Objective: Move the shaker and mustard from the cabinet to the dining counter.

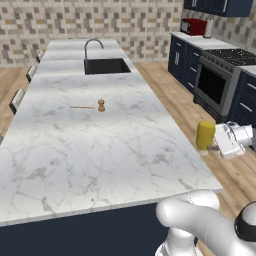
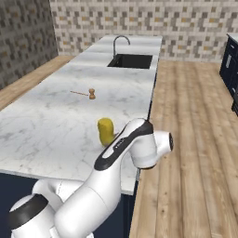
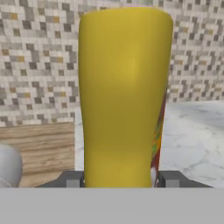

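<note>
The pincer [image 3: 120,179] is closed part-way on the mustard [image 3: 124,96]: in the hand view a finger tip [image 3: 72,178] sits each side of the bottle's lower body, w/ the yellow wall between them. Left base view shows the white hand [image 1: 227,140] holding the bottle from the side, upside down, beside the right edge of the dining tabletop [image 1: 100,150] and seemingly over the wood floor [image 1: 235,175], not yet over marble. Right base view puts the mustard [image 2: 106,131] just behind the arm's elbow, close to the near right part of the tabletop; whether it's above the top or just off the edge can't be told from there.

Handling, as a guess: chunky rounded plastic bottle, prob. moderately weighty if full, stiff enough but smooth, so it could slip or twist if swung fast. Grip low-to-mid on the body looks sensible; higher up it widens, so less finger wrap. Turn it upright, set it down well in from the edge.

Further out: a small brown mill-shaped piece [image 1: 101,105] and a thin stick [image 1: 81,107] lie mid-tabletop, well apart from the bottle. Black sink [image 1: 106,65] and faucet [image 1: 93,46] at the far end; stove [image 1: 220,75] and red appliance [image 1: 193,26] along the right wall.
</note>
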### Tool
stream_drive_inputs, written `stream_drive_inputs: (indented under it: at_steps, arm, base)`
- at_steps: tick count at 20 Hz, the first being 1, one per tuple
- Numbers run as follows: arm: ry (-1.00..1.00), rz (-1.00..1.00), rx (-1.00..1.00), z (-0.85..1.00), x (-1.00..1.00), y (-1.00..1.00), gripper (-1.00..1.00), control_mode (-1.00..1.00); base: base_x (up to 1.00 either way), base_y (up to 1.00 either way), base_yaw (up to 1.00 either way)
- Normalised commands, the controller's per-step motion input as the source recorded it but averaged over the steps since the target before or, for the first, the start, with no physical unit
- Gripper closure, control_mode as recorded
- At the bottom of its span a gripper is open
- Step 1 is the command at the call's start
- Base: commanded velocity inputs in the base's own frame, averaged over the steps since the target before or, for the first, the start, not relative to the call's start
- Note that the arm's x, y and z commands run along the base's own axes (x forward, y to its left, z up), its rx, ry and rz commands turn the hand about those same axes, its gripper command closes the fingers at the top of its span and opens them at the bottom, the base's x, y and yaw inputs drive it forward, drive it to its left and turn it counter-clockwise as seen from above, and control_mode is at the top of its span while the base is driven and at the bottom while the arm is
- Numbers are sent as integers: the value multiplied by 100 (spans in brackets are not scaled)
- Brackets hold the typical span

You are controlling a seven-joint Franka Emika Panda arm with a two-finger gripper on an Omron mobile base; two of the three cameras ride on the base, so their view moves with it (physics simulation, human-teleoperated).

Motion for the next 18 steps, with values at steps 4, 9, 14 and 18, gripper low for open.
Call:
stream_drive_inputs:
  at_steps: [4,9,14,18]
  arm:
    - [0,0,6,-42,0,-14,100,-100]
    - [0,0,0,-28,4,-1,100,-100]
    - [0,0,0,-22,4,0,100,-100]
    - [0,0,0,-26,7,0,100,-100]
  base:
    - [0,0,0]
    - [0,0,0]
    - [0,0,0]
    - [0,0,0]
